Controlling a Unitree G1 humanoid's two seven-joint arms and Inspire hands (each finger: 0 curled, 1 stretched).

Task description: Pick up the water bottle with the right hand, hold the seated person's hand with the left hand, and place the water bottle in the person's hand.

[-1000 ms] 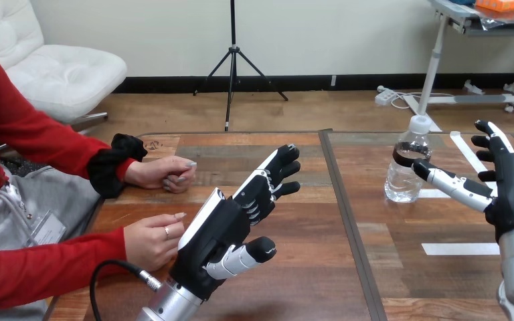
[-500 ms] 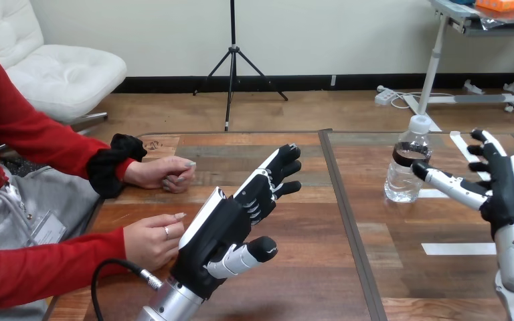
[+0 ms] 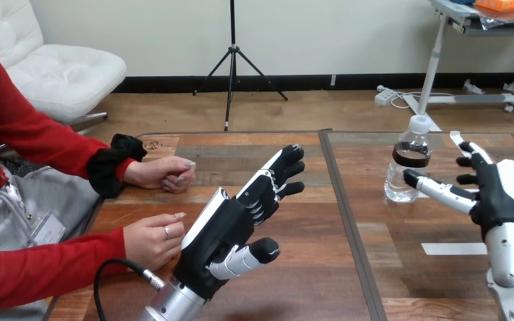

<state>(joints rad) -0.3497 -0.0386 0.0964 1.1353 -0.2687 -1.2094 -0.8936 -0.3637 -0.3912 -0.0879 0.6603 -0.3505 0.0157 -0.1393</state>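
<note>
Clear plastic bottle [image 3: 407,167] with a white cap and a dark band stands upright on the wooden bench [image 3: 321,267], right of centre. The robot's right hand [image 3: 494,194] hangs just to the bottle's right, palm towards it. Its fingers [image 3: 467,161] are straight and spread wide, holding nothing. The thumb reaches towards the bottle's lower half; whether its tip touches the plastic cannot be told.

The left hand [image 3: 224,231] is raised on edge at the bench's left-centre, its fingers straight and fanned, thumb out, also empty. The person's near hand [image 3: 148,242] rests loosely curled just beside the back of that hand; contact cannot be told. The person's far hand [image 3: 160,172] lies further back on the bench, well apart from both robot hands.

The step in hand looks to be the grasp on the bottle, not yet made. To do it well, the palm should slide in until the bottle sits fully between thumb and fingers, below the dark band, before anything closes. Thumb and fingers should meet the bottle together; a thumb arriving first could push so light a bottle over. Thin plastic will likely dent, so the squeeze should be gentle and the bottle kept upright on the lift.
</note>
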